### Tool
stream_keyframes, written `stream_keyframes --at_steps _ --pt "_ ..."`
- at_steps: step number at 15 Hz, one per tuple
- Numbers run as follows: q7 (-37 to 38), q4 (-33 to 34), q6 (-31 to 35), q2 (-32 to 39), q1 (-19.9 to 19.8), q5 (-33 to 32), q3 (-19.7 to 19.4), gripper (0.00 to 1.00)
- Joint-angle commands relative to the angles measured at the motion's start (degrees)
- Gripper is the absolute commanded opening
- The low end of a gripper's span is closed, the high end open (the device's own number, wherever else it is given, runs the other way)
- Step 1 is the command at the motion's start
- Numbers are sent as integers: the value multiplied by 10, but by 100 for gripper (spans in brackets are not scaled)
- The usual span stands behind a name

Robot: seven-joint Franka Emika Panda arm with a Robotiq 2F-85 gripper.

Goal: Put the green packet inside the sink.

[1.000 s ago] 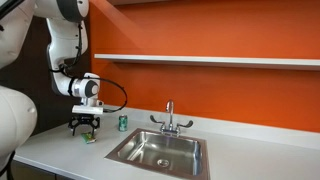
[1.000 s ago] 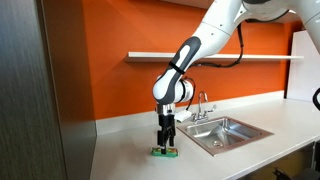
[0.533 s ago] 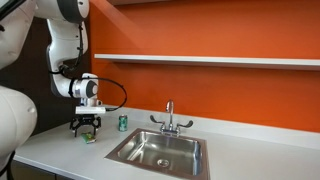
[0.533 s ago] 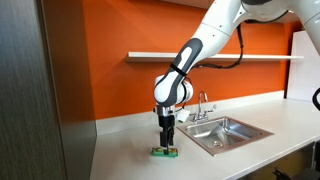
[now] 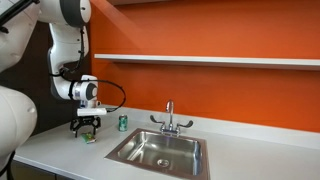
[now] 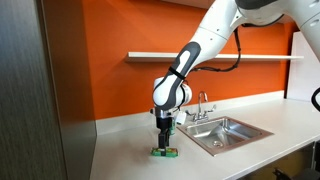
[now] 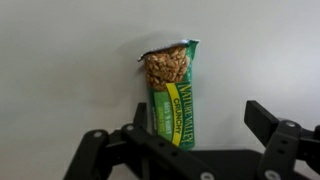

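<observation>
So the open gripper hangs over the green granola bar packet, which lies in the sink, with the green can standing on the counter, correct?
Not quite: the green granola bar packet lies on the white counter beside the sink, not in it, as the exterior views show. The rest holds: the open gripper hangs over it, and the green can stands on the counter.

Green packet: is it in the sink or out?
Out. The green packet lies flat on the counter below the open gripper, well apart from the sink.

White counter (image 5: 50, 152); green packet (image 7: 172, 100) flat on it near the upright green can (image 5: 122, 122); sink (image 5: 122, 151) inset beyond the can
</observation>
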Motion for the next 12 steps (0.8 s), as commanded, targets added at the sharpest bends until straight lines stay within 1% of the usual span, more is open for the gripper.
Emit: stream_keyframes --at_steps 1,12 --pt "-24 19 10 20 -17 -12 12 100" --pt "-32 37 10 43 -22 -19 9 100"
